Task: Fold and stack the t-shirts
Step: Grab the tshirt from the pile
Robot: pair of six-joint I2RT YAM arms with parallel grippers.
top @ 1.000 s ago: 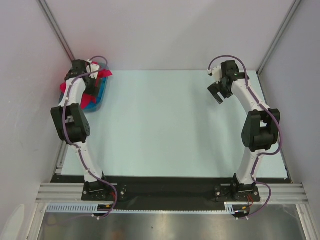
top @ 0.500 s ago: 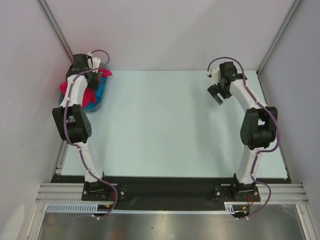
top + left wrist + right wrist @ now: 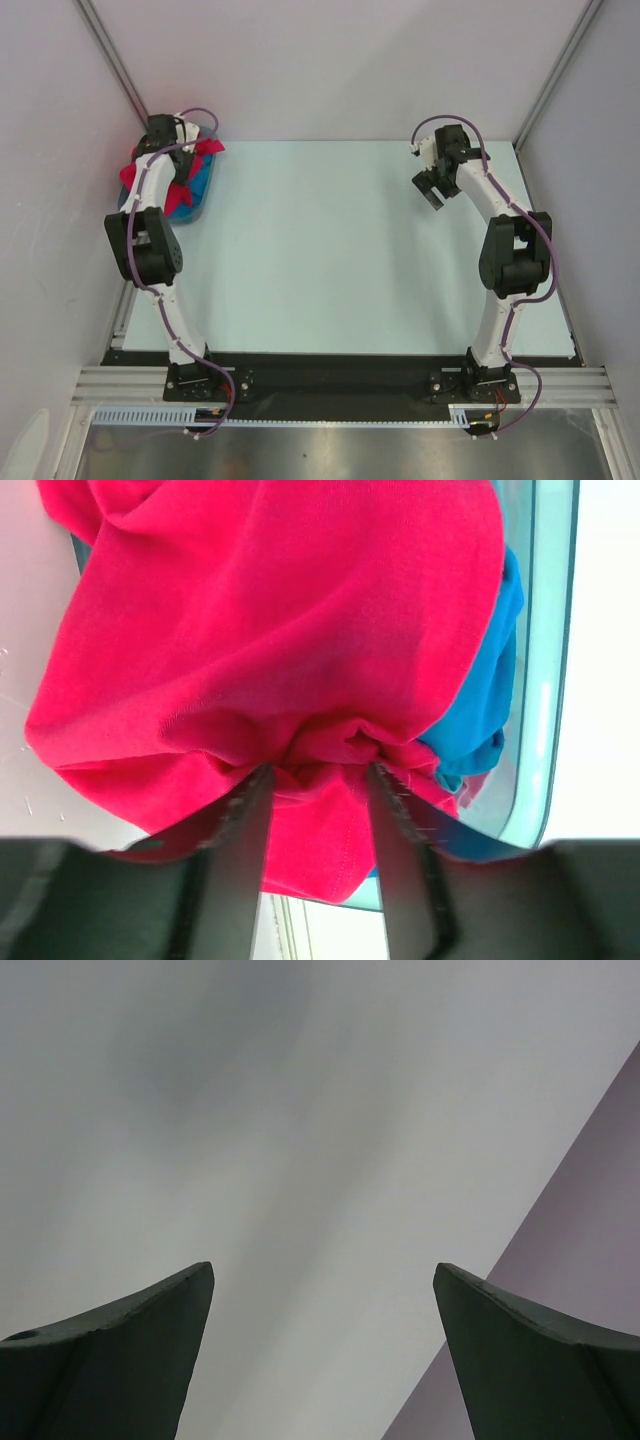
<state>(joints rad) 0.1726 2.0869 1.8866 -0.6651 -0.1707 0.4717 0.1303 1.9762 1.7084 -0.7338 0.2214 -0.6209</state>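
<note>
Two shirts sit in the tub [image 3: 548, 680] at the table's [image 3: 330, 250] far-left corner, the crimson t-shirt [image 3: 270, 610] heaped over the turquoise t-shirt [image 3: 492, 680]. The left gripper [image 3: 318, 780], wider a second ago, now pinches a puckered fold of crimson cloth, so the first pick looks begun. To the right, the right gripper [image 3: 322, 1272] hangs with fingers spread wide, barely shifted, holding nothing.

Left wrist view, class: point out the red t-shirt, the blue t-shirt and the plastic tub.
red t-shirt [image 3: 280, 610]: left wrist view, its bunched middle.
blue t-shirt [image 3: 492, 695]: left wrist view, exposed fold.
plastic tub [image 3: 550, 660]: left wrist view, clear side wall.
</note>
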